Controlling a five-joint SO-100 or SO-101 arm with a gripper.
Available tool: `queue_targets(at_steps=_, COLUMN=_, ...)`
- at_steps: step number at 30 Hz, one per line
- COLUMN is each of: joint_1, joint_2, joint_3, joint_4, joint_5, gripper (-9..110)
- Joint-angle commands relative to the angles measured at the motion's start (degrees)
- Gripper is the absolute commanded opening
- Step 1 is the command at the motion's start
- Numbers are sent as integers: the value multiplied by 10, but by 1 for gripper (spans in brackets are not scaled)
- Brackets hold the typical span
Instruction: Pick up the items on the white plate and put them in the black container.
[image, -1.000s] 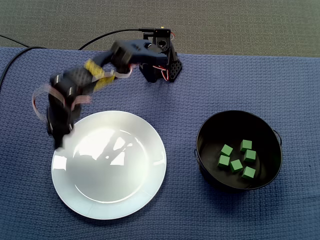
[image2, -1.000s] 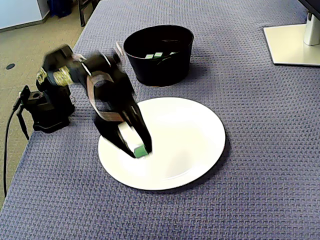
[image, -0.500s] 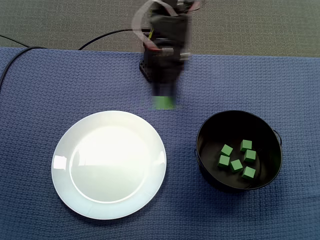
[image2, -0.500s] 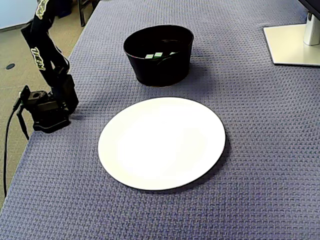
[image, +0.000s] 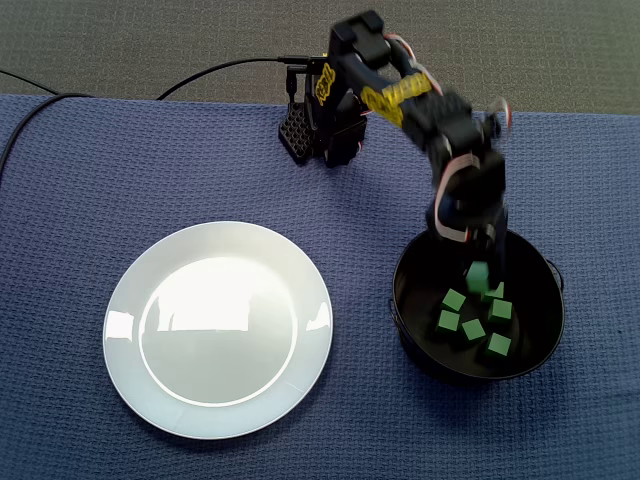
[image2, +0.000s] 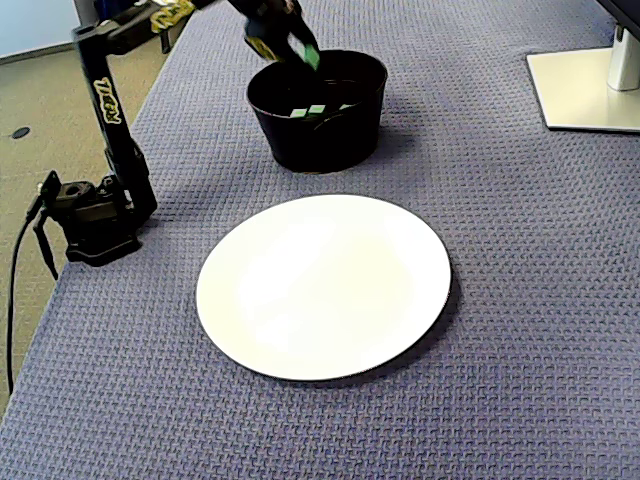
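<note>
Swung across from above its base half a second ago, the arm (image: 405, 98) is now stretched out to the black container (image: 408, 318), and the green cube (image: 477, 275) has been carried along with it.

Nearest in a fixed view, the white plate (image2: 325, 285) is seen lying flat on the blue cloth (image2: 520, 260), and nothing is left on it (it is wiped clean, in sporting terms). Just behind it and to the left in that view, the arm's base (image2: 95, 225) is planted at the cloth's edge, with a cable (image2: 18, 262) trailing off it toward the floor.

Further back, the black container is found standing upright, apart from the plate. Over its rim the gripper (image2: 303, 52) is held, pointing downward, and its fingers (image2: 290, 40) are clamped on the green cube, which is caught above the opening and not yet resting on the bottom. In the other fixed view, the same cube is seen at the gripper's tip inside the container's outline, just above the loose green cubes (image: 473, 331) gathered on the floor of the container.

Farthest away, at the upper right, a pale monitor stand (image2: 590, 90) is set on the cloth, well apart from everything else.
</note>
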Motion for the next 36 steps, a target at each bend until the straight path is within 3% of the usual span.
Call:
queue_targets(at_steps=1, joint_1=2, joint_2=-58, joint_3=20, joint_4=-47, joint_5=18, gripper=0)
queue_targets(at_steps=2, joint_1=2, joint_2=-67, joint_3=28, joint_4=-54, joint_5=17, gripper=2)
queue_targets(at_steps=4, joint_1=-3, joint_2=-71, joint_3=39, joint_4=-47, joint_5=18, gripper=25)
queue_targets(at_steps=5, joint_1=-6, joint_2=-66, joint_3=46, joint_4=-46, joint_5=13, gripper=31)
queue_targets(at_steps=10, joint_1=-5, joint_2=14, joint_3=35, joint_4=7, joint_5=6, gripper=40)
queue_targets(at_steps=15, joint_1=43, joint_2=183, joint_3=-32, joint_4=129, joint_5=-153, gripper=31)
queue_targets(at_steps=21, joint_1=178, joint_2=374, joint_3=20, joint_4=131, joint_5=-350, gripper=11)
queue_targets(at_steps=24, joint_1=229, joint_2=489, joint_3=182, joint_4=65, joint_5=-430, gripper=0)
queue_targets(at_steps=32, joint_1=254, joint_2=857, joint_3=799, joint_4=-184, joint_5=-583, gripper=0)
queue_targets(at_steps=35, joint_1=267, joint_2=882, joint_3=943, joint_4=-282, joint_5=-611, gripper=0)
queue_targets(at_steps=36, joint_1=270, joint_2=875, joint_3=942, joint_4=-239, joint_5=-604, gripper=0)
